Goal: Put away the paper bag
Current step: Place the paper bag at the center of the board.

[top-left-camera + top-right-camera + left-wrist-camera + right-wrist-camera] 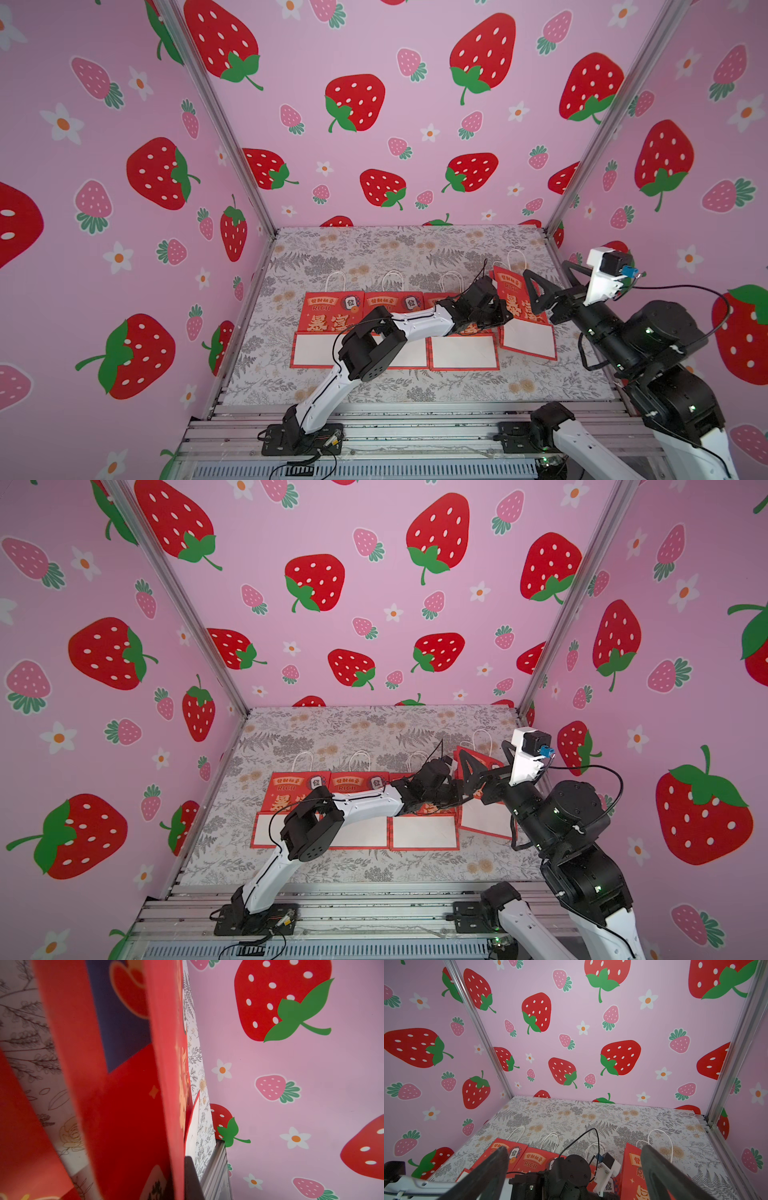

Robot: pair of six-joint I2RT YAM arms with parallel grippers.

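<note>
Only in the left wrist view is the paper bag [124, 1115] being seen pinched by the left gripper [500, 311]. Centre right, the right gripper [534, 291] is being held splayed over the floral table [374, 249], amid strawberry walls [374, 124].

Left pincer [500, 309] pinched tight; right pincer [544, 269] wide apart.

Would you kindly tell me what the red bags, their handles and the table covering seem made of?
The red bags look like matte printed paper: crisp flat folds, white base. Their handles seem twisted paper cord: thin white loops. The table covering is probably printed paper or vinyl: flat floral pattern.
</note>
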